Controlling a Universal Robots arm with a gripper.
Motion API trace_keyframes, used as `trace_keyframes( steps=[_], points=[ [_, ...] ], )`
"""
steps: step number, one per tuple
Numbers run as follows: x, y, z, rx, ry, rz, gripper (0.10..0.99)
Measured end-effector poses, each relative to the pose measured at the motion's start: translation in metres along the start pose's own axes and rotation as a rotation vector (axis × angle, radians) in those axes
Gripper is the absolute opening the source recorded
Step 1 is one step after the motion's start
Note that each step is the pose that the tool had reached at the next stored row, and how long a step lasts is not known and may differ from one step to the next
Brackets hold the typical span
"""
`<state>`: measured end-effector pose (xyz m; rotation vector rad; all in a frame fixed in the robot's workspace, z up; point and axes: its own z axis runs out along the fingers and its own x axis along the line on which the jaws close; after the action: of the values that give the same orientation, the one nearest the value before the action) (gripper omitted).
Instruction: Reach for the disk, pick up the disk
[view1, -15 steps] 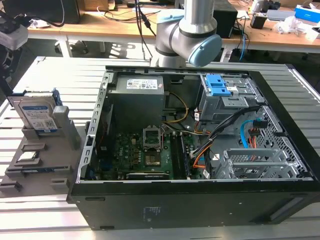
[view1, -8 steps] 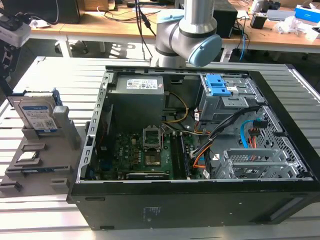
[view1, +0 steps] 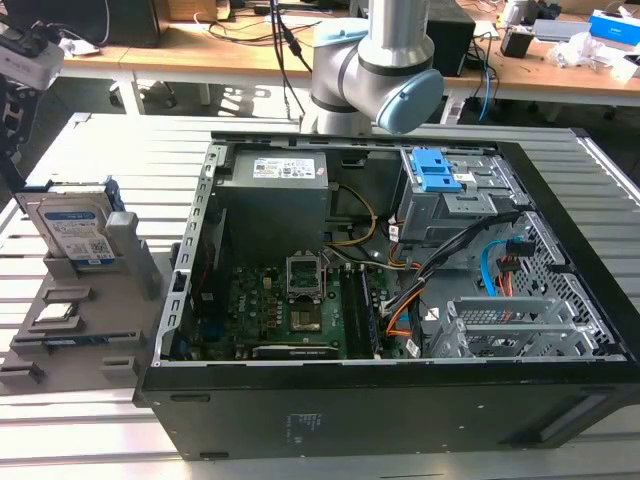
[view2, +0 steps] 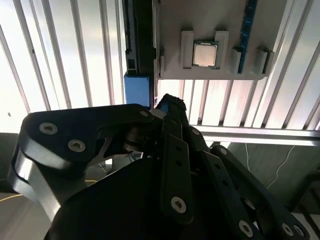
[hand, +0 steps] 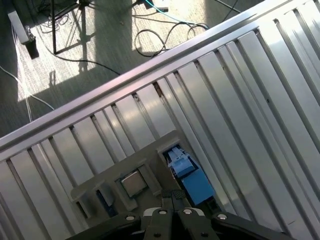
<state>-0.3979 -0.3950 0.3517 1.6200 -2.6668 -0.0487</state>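
The disk stands on edge in a grey holder at the exterior view's left, beside the open computer case. It is silver with a white-and-blue label and blue side rails. In both wrist views I look down on it edge-on: its blue rail lies just ahead of my black gripper. The gripper hangs above the holder, apart from the disk. Its fingertips sit together with nothing between them.
A small square silver processor chip rests in a slot of the grey holder beside the disk. The black open computer case fills the middle of the slatted metal table. Floor cables lie past the table edge.
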Motion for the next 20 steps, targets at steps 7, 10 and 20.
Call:
trace_keyframes(
  steps=[7,10,20],
  points=[
    [0.0000,0.0000,0.0000,0.000,0.0022,-0.059,0.106],
    [0.0000,0.0000,0.0000,0.000,0.0030,-0.081,0.106],
    [0.0000,0.0000,0.0000,0.000,0.0084,-0.224,0.106]
  ],
)
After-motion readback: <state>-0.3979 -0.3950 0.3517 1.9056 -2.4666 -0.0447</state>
